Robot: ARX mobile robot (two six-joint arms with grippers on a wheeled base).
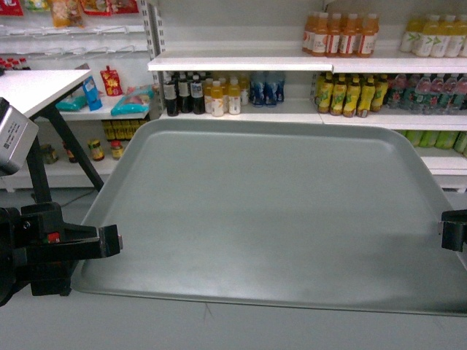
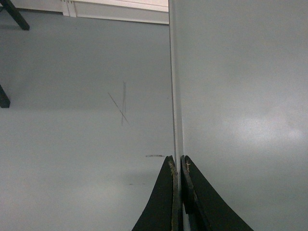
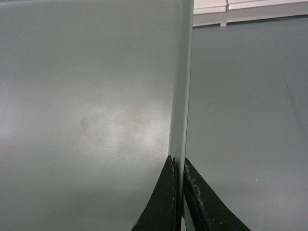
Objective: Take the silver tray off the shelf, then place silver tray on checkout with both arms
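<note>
The silver tray (image 1: 277, 211) is a large matte grey-green tray held level in the air, filling the middle of the head view. My left gripper (image 1: 117, 240) is shut on its left rim, and my right gripper (image 1: 443, 232) is shut on its right rim. In the left wrist view the black gripper (image 2: 178, 161) pinches the thin rim of the tray (image 2: 240, 96). The right wrist view shows the same: gripper (image 3: 178, 163) clamped on the edge of the tray (image 3: 86, 96). The white checkout (image 1: 36, 84) stands at the far left. The white shelf (image 1: 241, 62) is behind the tray.
Bottles of drinks (image 1: 339, 33) line the shelves behind. Snack packs (image 1: 131, 98) lie on a lower shelf at left. Dark checkout legs (image 1: 76, 149) slant down to the grey floor (image 2: 72, 120), which lies below the tray. A grey box (image 1: 13, 135) sits at the left edge.
</note>
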